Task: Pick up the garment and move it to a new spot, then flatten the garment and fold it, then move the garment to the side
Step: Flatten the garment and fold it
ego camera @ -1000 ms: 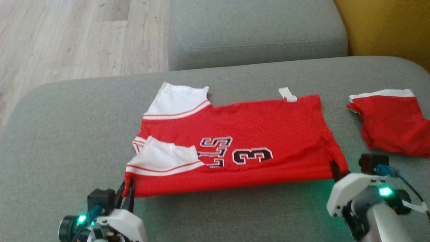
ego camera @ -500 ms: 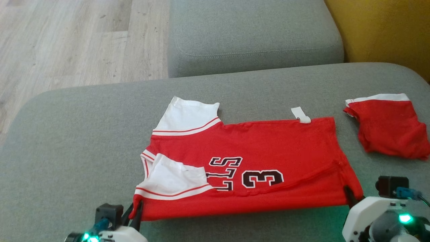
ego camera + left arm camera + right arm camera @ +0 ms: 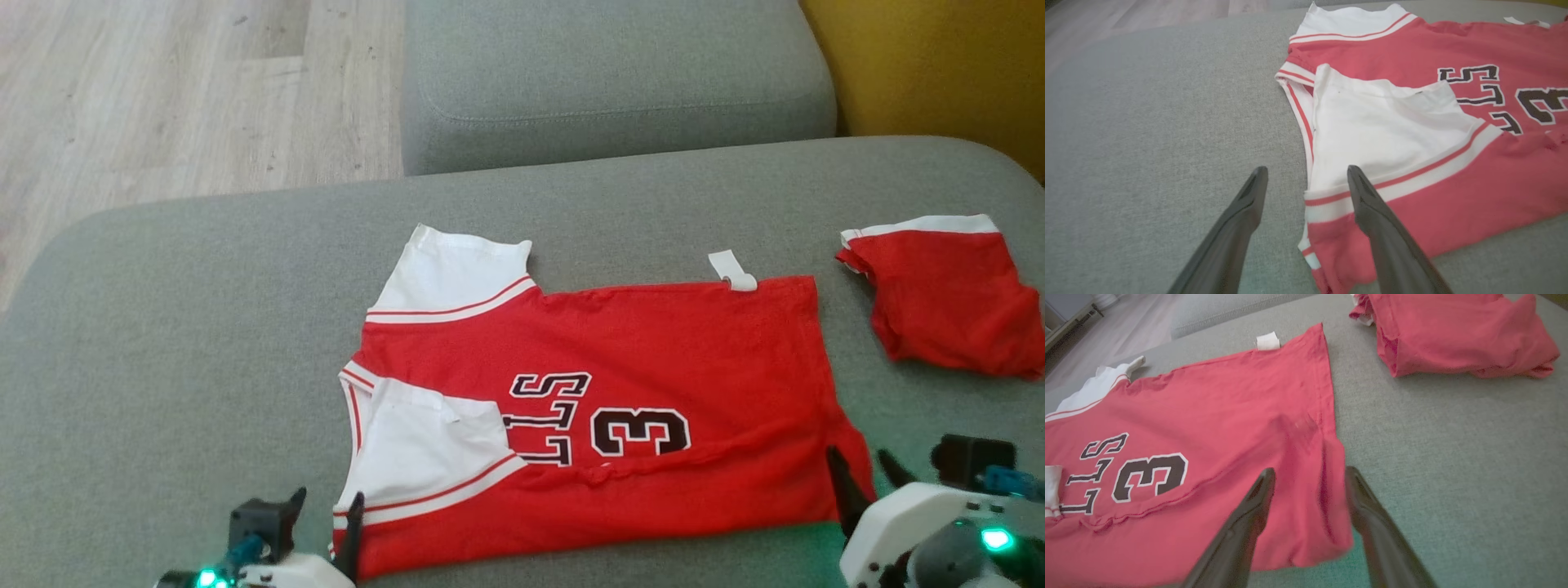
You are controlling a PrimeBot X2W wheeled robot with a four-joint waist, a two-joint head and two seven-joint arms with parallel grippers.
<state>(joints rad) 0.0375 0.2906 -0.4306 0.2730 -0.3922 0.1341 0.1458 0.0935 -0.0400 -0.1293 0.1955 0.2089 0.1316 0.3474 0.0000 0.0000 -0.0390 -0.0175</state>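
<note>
The garment [image 3: 653, 351] is a red jersey with white sleeves, a black "3" and black letters, lying flat on the grey cushion [image 3: 163, 327]. My left gripper [image 3: 326, 498] is open at its near left corner. In the left wrist view [image 3: 1307, 171] one finger lies over the red hem and the other over bare cushion. My right gripper [image 3: 857, 457] is open at the near right corner, and in the right wrist view [image 3: 1309, 471] its fingers straddle the garment's [image 3: 1208, 400] side seam. Neither gripper holds the cloth.
A second red garment [image 3: 947, 294] lies folded at the right of the cushion, apart from the jersey. Another grey cushion [image 3: 612, 73] stands behind. Wood floor [image 3: 163, 82] is at the far left, and a yellow surface [image 3: 939, 65] at the far right.
Both grippers went from shut on the garment's near corners to open. The near edge has dropped flat onto the cushion. The head view has shifted slightly.
</note>
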